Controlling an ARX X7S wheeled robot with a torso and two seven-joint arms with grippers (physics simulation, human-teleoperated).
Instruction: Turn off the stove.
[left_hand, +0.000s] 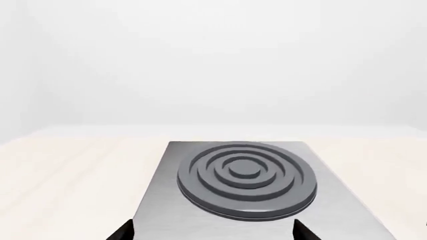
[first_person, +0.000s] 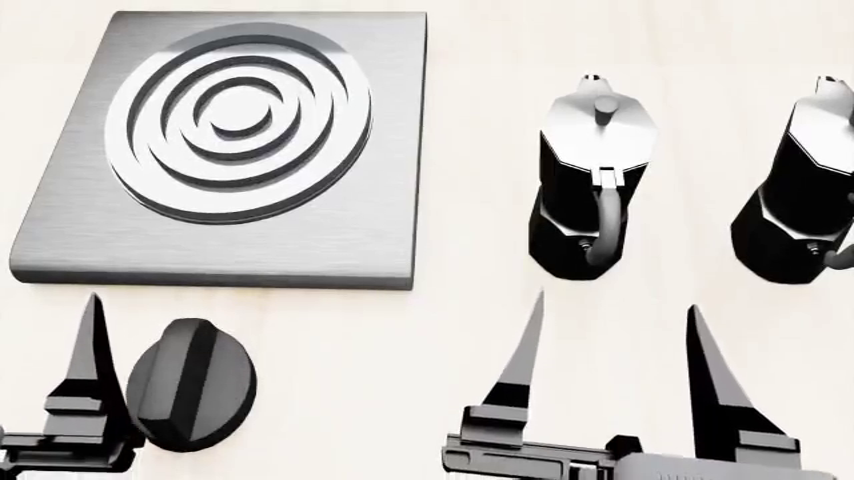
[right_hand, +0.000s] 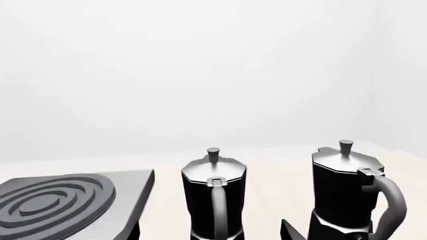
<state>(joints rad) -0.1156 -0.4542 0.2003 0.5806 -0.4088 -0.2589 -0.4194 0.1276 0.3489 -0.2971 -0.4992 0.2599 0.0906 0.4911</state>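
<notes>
Pale wood tabletop (first_person: 481, 150), white walls (right_hand: 200, 65)

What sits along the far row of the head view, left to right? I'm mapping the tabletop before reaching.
stove plate → nearer moka pot → second moka pot, cut off by the right edge.

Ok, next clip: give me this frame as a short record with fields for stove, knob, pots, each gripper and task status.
stove: grey square plate with concentric burner rings, nothing on it
knob: black round knob with raised bar, on the table in front of the plate
pots: two moka pots upright to the plate's right
left gripper: open; one finger shows beside the knob, contact unclear
right gripper: open, empty, in front of the pots
status: cannot tell whether the knob has been turned
</notes>
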